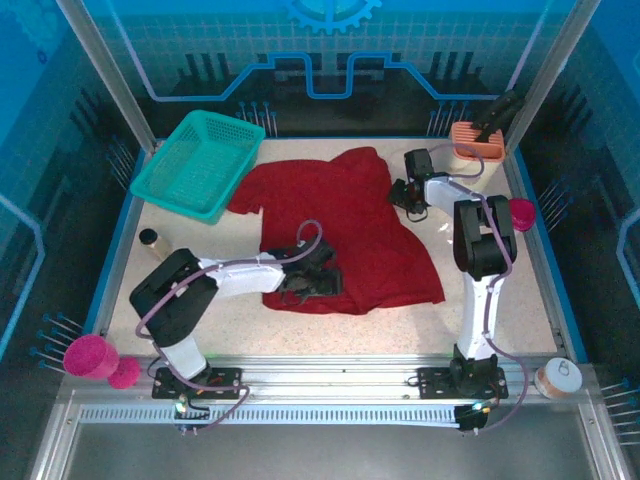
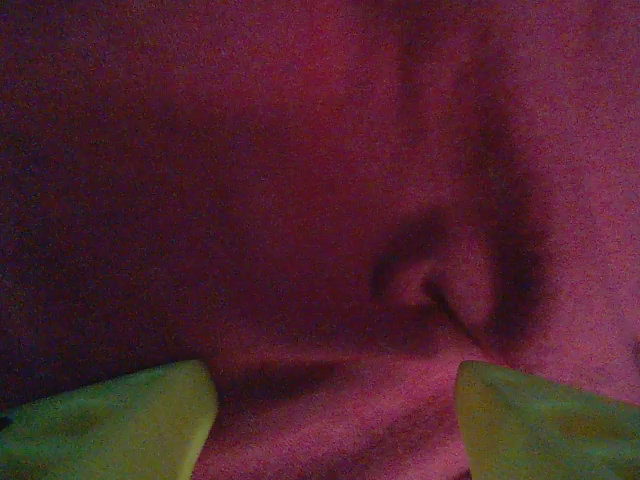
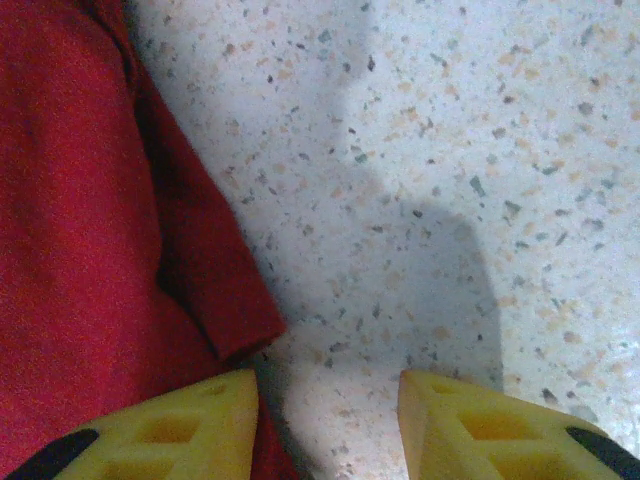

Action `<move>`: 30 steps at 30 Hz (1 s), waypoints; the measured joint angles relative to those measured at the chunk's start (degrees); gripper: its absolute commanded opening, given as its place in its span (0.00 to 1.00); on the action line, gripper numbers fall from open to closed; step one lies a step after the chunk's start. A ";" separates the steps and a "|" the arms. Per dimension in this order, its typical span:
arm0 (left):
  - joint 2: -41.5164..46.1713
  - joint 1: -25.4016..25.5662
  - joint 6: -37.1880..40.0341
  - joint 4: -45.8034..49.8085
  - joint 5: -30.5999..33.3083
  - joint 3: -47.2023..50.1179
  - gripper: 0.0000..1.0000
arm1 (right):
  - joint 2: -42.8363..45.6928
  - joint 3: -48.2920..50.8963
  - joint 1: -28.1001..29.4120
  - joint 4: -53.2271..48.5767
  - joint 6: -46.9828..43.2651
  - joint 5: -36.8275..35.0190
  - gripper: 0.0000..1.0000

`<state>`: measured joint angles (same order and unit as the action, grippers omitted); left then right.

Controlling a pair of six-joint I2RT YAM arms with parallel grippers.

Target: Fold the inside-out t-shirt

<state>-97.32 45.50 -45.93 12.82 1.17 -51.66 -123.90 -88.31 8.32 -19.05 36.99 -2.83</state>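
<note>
Left claw [image 1: 310, 280], top external view: you have it low over the near left part of the inside-out t-shirt [image 1: 350, 225], dark jaws down on the cloth. How wide they stand you cannot tell from up here.

Right claw [image 1: 405, 193], same view: at the shirt's far right edge, close above the table [image 1: 520, 300].

Shirt, same view: dark red, spread rumpled across the middle of the table. One sleeve reaches toward the teal basket [image 1: 195, 165] at the far left corner and lies just beside it.

Other items, same view: small dark jar [image 1: 150, 238] near the left edge; orange holder [image 1: 478, 140] at the far right corner.

Left wrist view: left claw [image 2: 335, 400], two yellow-green fingers [image 2: 130, 425] well apart. Your jaws are partly open here, with nothing pinched between them. The inside-out t-shirt [image 2: 300, 150] lies directly under and ahead of them, with a small raised pucker right of centre.

Right wrist view: right claw [image 3: 328, 395], yellow fingers [image 3: 190, 430] parted, partly open and gripping nothing. Bare speckled table [image 3: 450, 150] shows in the gap. The finger on the picture's left sits at the edge of the inside-out t-shirt [image 3: 70, 200], where a folded flap of cloth ends just ahead of it. Red cloth lies to the left, table to the right.
</note>
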 measured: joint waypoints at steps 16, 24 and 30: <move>8.68 0.00 -5.64 -8.59 1.62 11.96 0.69 | -6.43 -9.07 0.13 -0.48 -1.60 2.64 0.05; 12.52 0.00 -6.71 -6.80 4.66 15.32 0.69 | -7.15 -11.41 0.17 -2.86 -4.81 -4.42 0.00; 14.99 0.00 -7.69 -7.37 6.14 18.21 0.69 | -4.72 -12.46 0.24 -5.81 -10.16 -17.31 0.00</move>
<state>-82.32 45.50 -53.63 5.45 7.31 -33.45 -128.62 -100.77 8.56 -24.86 26.83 -20.14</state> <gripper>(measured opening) 0.692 0.064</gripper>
